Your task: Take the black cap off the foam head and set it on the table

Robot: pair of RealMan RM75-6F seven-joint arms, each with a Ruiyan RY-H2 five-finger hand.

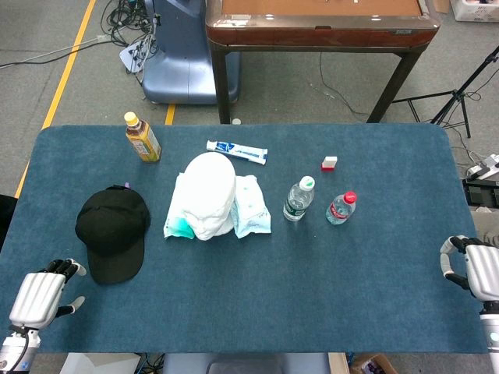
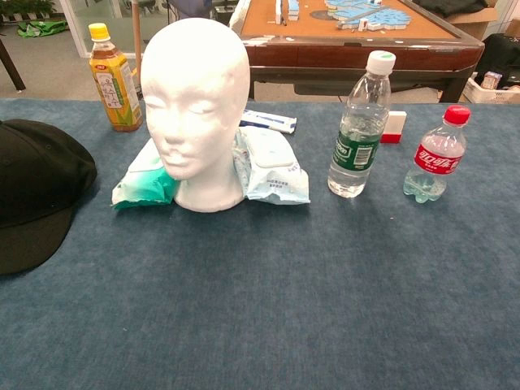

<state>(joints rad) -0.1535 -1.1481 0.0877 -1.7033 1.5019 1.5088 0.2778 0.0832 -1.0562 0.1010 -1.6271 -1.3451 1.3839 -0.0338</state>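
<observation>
the left hand (image 1: 37,297) hangs empty at the table's (image 1: 312,288) near-left corner, fingers spread, just short of the black cap (image 1: 113,232), which lies flat, left of the bare foam head (image 1: 210,193).

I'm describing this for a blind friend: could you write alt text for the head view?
A black cap lies on a blue table, left of a bare white foam head standing between wet-wipe packs. The robot's left hand and right hand sit empty at the near corners. Two bottles stand right of the head; a tea bottle and toothpaste are behind.
</observation>
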